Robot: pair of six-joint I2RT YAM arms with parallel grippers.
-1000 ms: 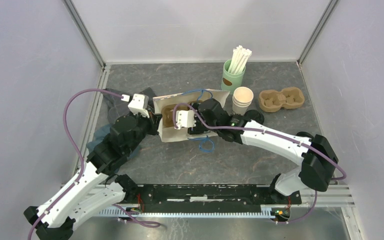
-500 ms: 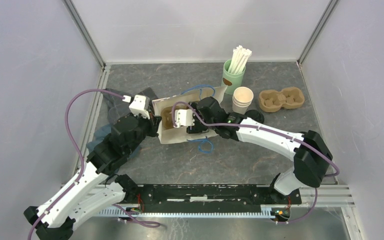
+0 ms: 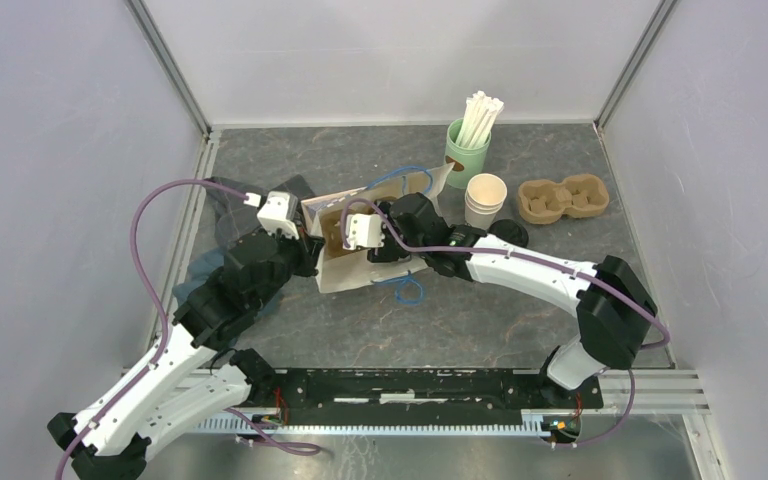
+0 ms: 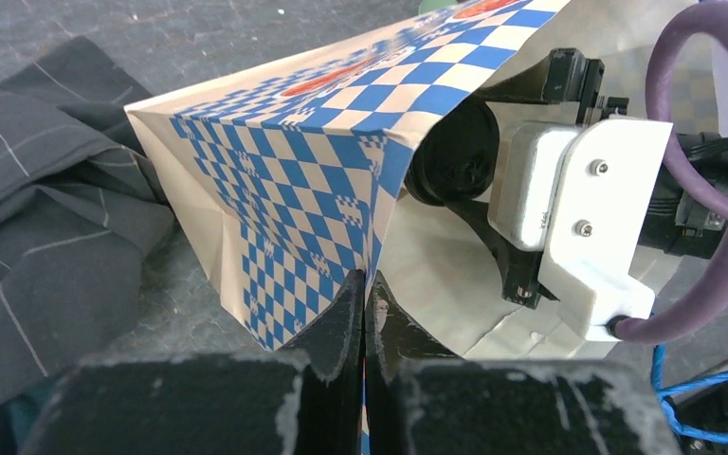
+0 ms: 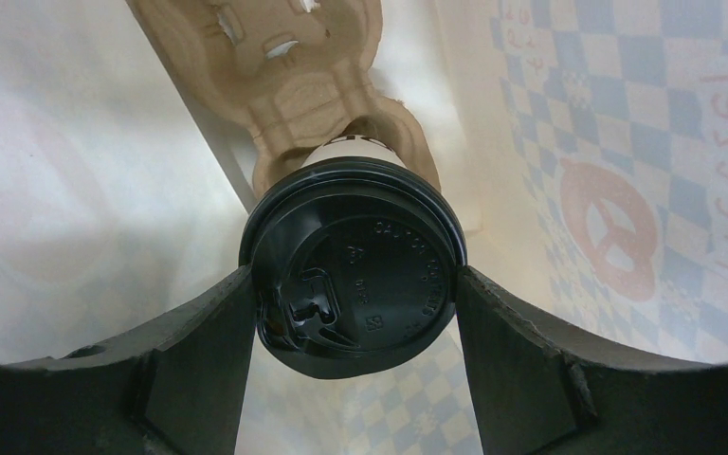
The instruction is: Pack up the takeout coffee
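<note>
The paper bag [image 4: 294, 180] stands upright on the bench [image 3: 480, 320]. The left claw [image 4: 364, 289] is together, pinching the checkered edge of the bag's mouth. The right claw [image 5: 355, 284] reaches inside the bag and is clamped on the black lid of a white coffee cup [image 5: 370, 256]. The cup's base meets a pocket of a brown pulp cup carrier [image 5: 284, 66] inside the bag; whether it is seated cannot be told. A stack of open white cups [image 3: 485, 200] stands outside, beside the green straw cup [image 3: 465, 155].

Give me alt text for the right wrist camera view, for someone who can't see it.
The right gripper clamps the black lid of a white coffee cup inside a blue-checked paper bag, over a brown pulp carrier.
</note>
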